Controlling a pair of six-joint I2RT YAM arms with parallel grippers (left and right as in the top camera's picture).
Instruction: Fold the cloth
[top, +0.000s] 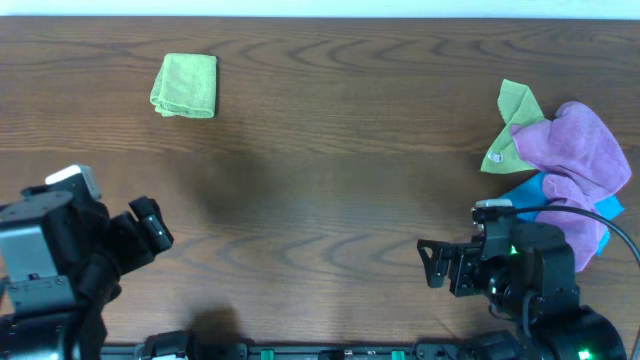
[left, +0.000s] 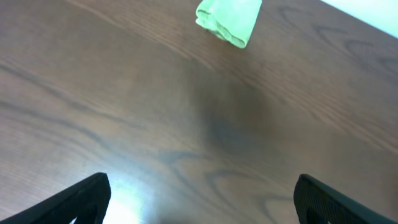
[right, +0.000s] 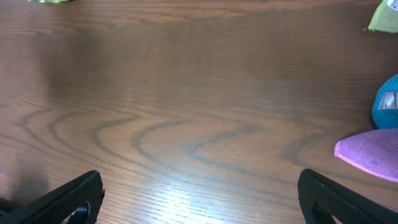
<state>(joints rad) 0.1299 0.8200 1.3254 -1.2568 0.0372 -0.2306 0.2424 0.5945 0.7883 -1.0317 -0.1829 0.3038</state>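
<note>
The cloth (top: 185, 85) is lime-green and lies folded into a small rectangle at the far left of the table. It also shows at the top of the left wrist view (left: 229, 20). My left gripper (top: 153, 228) is open and empty near the front left, well short of the cloth; its fingers frame bare wood in the left wrist view (left: 202, 198). My right gripper (top: 436, 264) is open and empty at the front right, over bare wood in the right wrist view (right: 199, 198).
A pile at the right edge holds purple cloths (top: 578, 160), a lime-green cloth with a small white tag (top: 508, 135) and a blue cloth (top: 530, 192). The purple (right: 370, 152) and blue (right: 387, 106) cloths show at the right of the right wrist view.
</note>
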